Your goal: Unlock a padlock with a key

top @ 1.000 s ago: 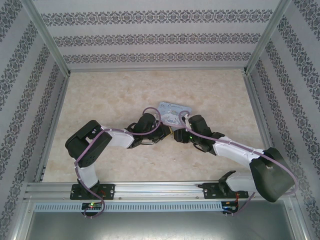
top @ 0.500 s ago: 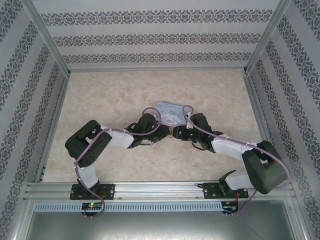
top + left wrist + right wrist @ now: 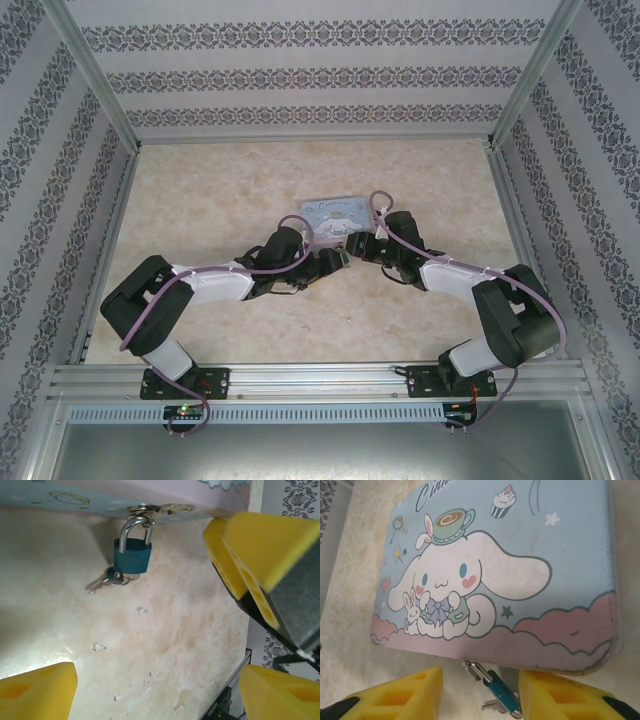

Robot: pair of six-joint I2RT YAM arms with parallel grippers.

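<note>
While on the tin hasp (image 3: 156,510), padlock (image 3: 132,556) with key (image 3: 101,582) at its base.

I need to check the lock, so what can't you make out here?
Left wrist view: whether the padlock shackle is latched; blurred where it meets the body.
Right wrist view: key blurred, close to the bottom edge.
Top view: tin front edge under both arms.
</note>
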